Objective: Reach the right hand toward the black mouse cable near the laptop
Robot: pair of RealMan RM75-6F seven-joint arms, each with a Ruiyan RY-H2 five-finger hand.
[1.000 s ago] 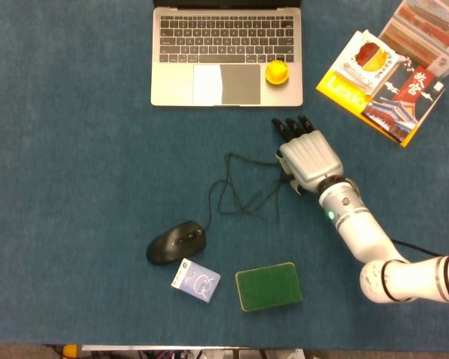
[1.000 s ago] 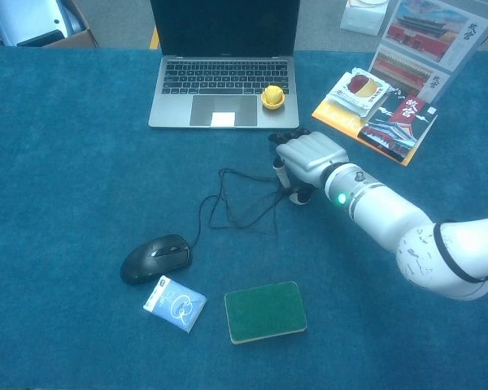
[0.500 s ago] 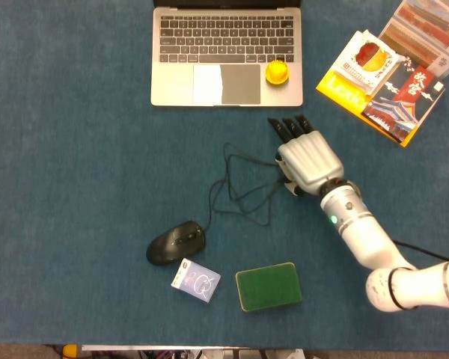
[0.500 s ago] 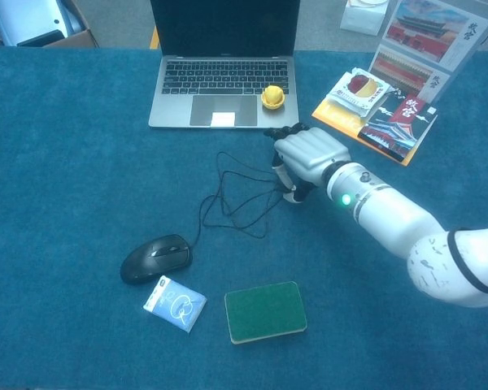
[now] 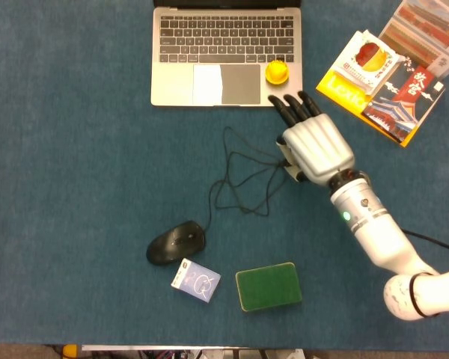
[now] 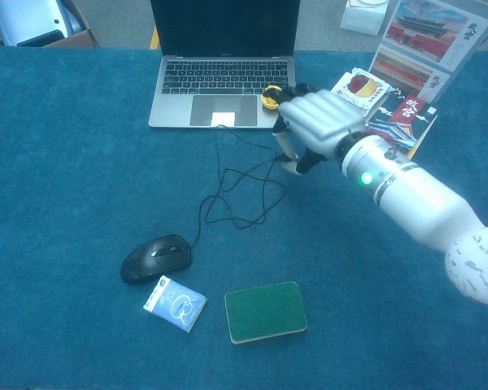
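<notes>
The black mouse cable [image 5: 226,149] runs in loose loops from the black mouse [image 5: 175,242] up toward the laptop [image 5: 209,88]. My right hand [image 5: 316,148] is raised just below the laptop's right front corner, back upward and fingers pointing at the laptop. In the chest view the right hand [image 6: 317,120] pinches the cable [image 6: 217,158] end under its palm, and the strand rises off the table to it. The mouse [image 6: 155,257] lies still at the lower left. The left hand does not show in either view.
A yellow toy [image 5: 276,72] sits on the laptop's palm rest, close to my fingertips. Books [image 5: 382,75] lie to the right. A green pad [image 5: 268,286] and a small blue-white packet [image 5: 195,280] lie near the front edge.
The right hand has risen and moved toward the laptop, pulling the cable end with it. The loops have stretched upward, and the mouse has stayed put.
</notes>
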